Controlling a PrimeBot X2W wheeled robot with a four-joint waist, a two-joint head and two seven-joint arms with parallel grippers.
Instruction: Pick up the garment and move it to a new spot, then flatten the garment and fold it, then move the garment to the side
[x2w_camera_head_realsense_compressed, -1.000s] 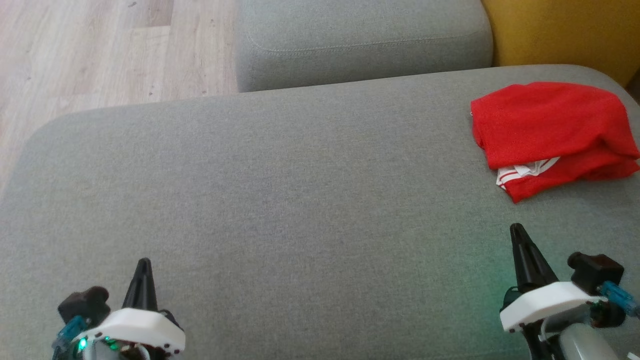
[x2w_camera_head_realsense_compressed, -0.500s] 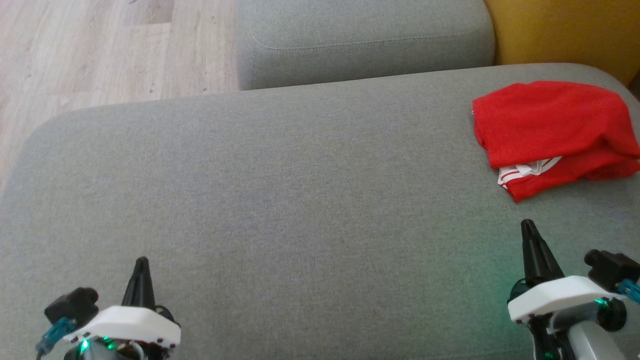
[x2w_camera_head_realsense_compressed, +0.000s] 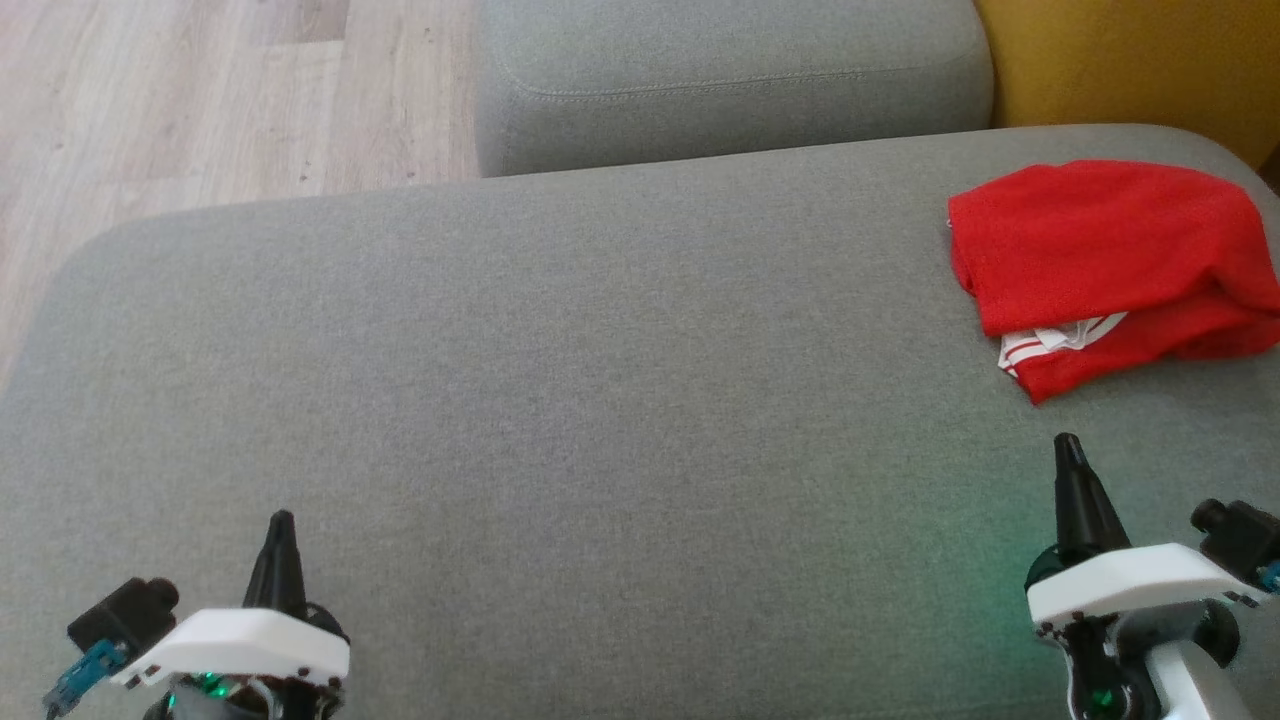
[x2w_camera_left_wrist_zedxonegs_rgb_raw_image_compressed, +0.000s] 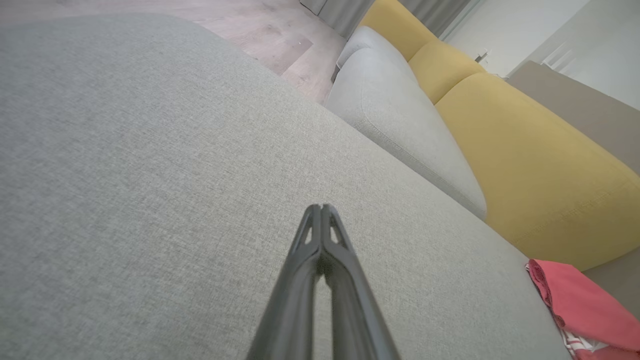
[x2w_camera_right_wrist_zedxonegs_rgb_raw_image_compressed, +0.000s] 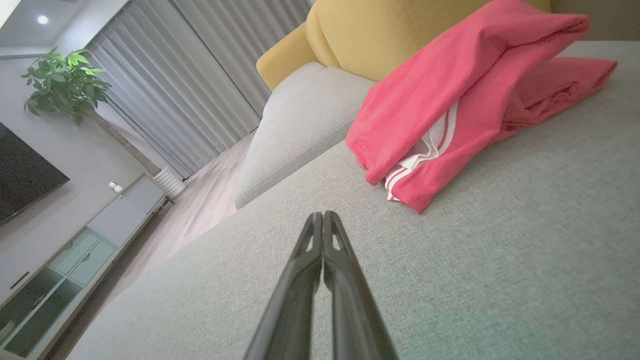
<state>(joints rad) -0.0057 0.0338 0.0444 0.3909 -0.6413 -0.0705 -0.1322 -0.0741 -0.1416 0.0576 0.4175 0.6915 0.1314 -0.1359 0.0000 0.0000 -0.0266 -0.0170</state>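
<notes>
Red garment (x2w_camera_head_realsense_compressed: 1100, 240), loosely folded, white-striped trim peeking out, sits at the far right corner of the sofa seat (x2w_camera_head_realsense_compressed: 600, 400); left hand (x2w_camera_head_realsense_compressed: 281, 520), right hand (x2w_camera_head_realsense_compressed: 1067, 445) both closed, empty

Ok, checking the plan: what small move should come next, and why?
Probably open the right end effector and ease it toward the near corner of the garment: it is shut, empty and stops short of the garment, while the left end effector sits far across the cushion.

The garment (x2w_camera_head_realsense_compressed: 1110, 240) lies far right on the cushion (x2w_camera_head_realsense_compressed: 600, 400), beyond the right pincer (x2w_camera_head_realsense_compressed: 1067, 442).
</notes>
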